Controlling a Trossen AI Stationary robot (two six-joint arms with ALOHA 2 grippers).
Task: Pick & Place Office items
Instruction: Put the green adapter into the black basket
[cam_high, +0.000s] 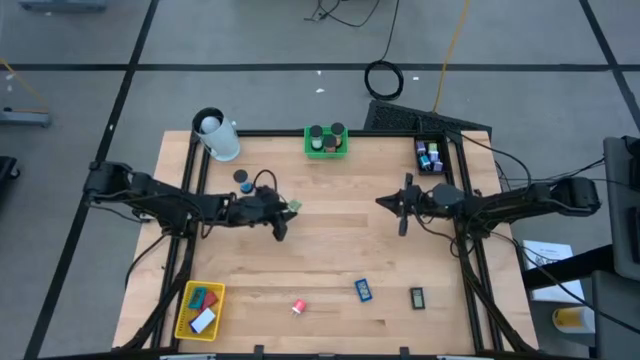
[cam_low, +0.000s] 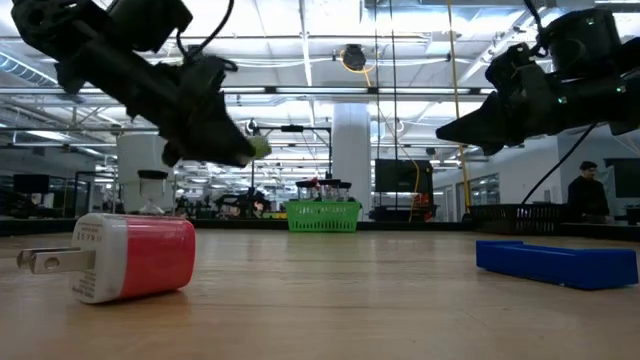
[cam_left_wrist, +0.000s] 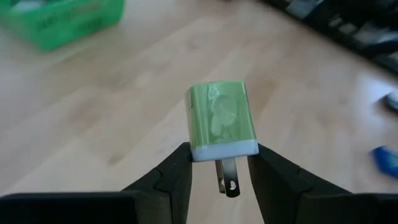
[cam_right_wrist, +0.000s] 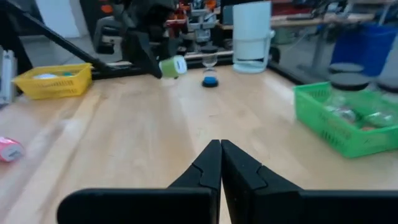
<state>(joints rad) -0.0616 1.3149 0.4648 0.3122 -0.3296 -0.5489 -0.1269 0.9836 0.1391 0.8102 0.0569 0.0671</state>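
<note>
The pale wooden bench (cam_high: 330, 250) carries everything. At its far edge a green mesh basket (cam_high: 326, 141) holds short black cylinders, and a tall white cylinder with a black ring (cam_high: 217, 137) stands at the far left corner. A yellow mesh basket (cam_high: 200, 310) sits at the near left corner with a red, a teal and a white block inside.

The left claw (cam_left_wrist: 222, 167) hangs above the bench left of centre, clamped on a small green wall charger (cam_left_wrist: 221, 120): a rounded, glossy light-green block with a white base band and metal prongs sticking out between the fingers (the grip lands on the white band). It is clear of the bench surface.

The right claw (cam_right_wrist: 221, 163) hovers right of centre, its fingers pressed together with nothing between them.

Near the front edge lie a red and white wall charger (cam_low: 135, 257) on its side, prongs pointing left, then a flat blue block (cam_low: 556, 263) to its right, and a small dark block (cam_high: 417, 296) farther right.
</note>
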